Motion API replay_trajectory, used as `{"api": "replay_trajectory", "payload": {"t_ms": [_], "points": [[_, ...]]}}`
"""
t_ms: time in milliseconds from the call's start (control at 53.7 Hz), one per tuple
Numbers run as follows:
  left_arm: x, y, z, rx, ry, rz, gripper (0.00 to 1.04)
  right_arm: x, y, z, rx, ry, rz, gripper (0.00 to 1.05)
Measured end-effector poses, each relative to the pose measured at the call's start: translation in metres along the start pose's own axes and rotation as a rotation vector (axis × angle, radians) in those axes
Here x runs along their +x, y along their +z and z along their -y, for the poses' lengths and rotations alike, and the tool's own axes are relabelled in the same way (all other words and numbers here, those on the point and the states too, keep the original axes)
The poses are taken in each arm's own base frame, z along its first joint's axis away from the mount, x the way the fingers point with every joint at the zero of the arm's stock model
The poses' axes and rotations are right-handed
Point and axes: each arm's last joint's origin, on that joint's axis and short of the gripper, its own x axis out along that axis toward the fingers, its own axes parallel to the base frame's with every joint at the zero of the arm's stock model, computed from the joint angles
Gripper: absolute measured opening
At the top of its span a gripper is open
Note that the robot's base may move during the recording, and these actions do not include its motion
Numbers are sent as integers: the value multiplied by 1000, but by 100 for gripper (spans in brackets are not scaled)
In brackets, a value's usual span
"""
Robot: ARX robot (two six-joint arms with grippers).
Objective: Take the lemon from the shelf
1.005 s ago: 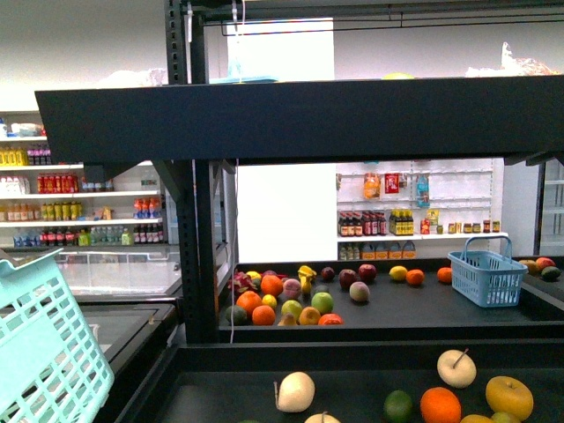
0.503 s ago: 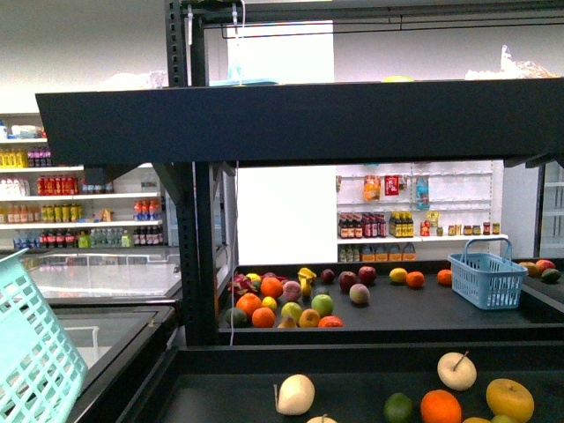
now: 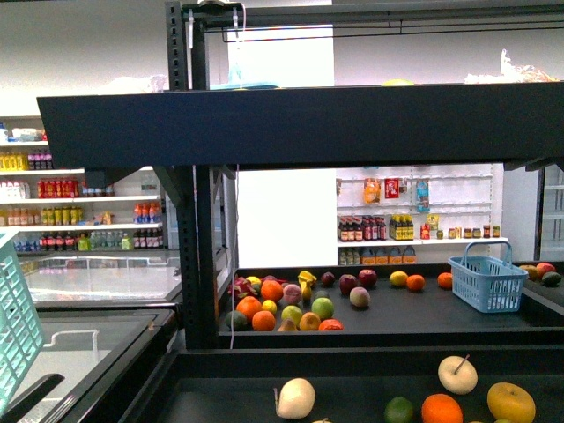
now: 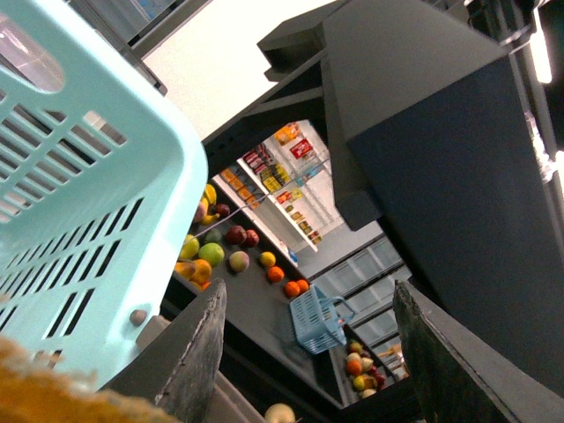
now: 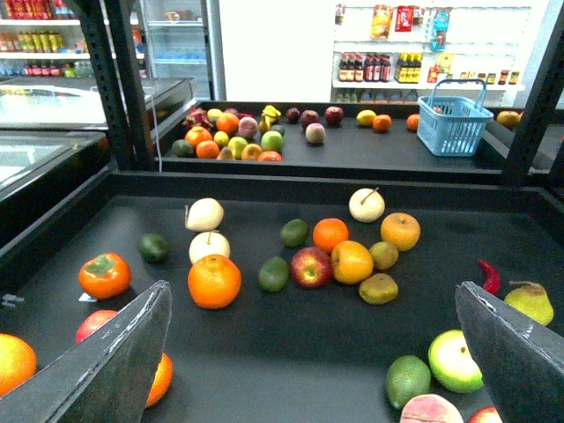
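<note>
Right gripper [image 5: 313,295]: mine, jaws wide apart, empty. Lemon [image 5: 352,262], by my judgement, lies just ahead on the shelf [image 5: 291,344], touching the red apple [image 5: 310,267]. Right arm nearer.

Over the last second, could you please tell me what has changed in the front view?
The light turquoise basket has slid left, now mostly out of frame. The view has shifted slightly. The fruit on the shelf and the blue basket have stayed put.

Looks like a grocery shop: black shelf [image 3: 291,128] trays piled with loose fruit, white shelves of bottled drinks [image 3: 79,211] behind, plus a blue shopping basket [image 3: 487,280].
</note>
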Motion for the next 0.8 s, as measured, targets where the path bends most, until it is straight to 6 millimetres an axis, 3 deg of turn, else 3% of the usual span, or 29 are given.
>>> {"api": "replay_trajectory", "payload": {"t_ms": [168,521,800], "points": [[9,-13,-7,33,13,-49,54,0,0,0,0,0,0,97],[24,-31,1,86,67,-173,51,0,0,0,0,0,0,97],[31,-33,-13,113,194,-93,99,0,0,0,0,1,0,97]]}}
